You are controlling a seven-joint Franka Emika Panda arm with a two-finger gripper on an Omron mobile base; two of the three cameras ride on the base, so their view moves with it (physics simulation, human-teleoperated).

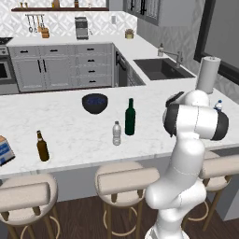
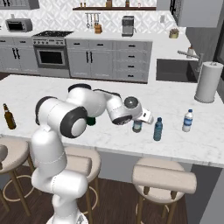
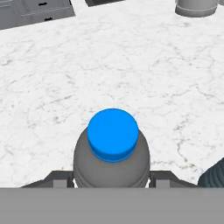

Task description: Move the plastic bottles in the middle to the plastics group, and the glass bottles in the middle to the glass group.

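Observation:
My gripper [image 2: 137, 124] is shut on a small plastic bottle [image 3: 112, 151] with a blue cap, which sits between the two fingertips [image 3: 57, 177] in the hand view. It is low over the counter's right part, and I cannot tell whether its base touches. Just right of it stands a bluish bottle [image 2: 158, 129], and farther right a clear water bottle [image 2: 187, 121] with a blue cap and blue label. In the middle stand the tall green glass bottle [image 1: 130, 117] and another clear plastic bottle [image 1: 116, 133]. The brown beer bottle [image 1: 42, 146] stands at the far left.
A dark bowl [image 1: 94, 103] sits behind the middle bottles. A paper towel roll [image 2: 208, 82] stands at the right rear, beside the sink [image 1: 161, 68]. Stools [image 1: 122, 181] line the counter's near edge. A boxy object [image 1: 4, 150] lies at the left end.

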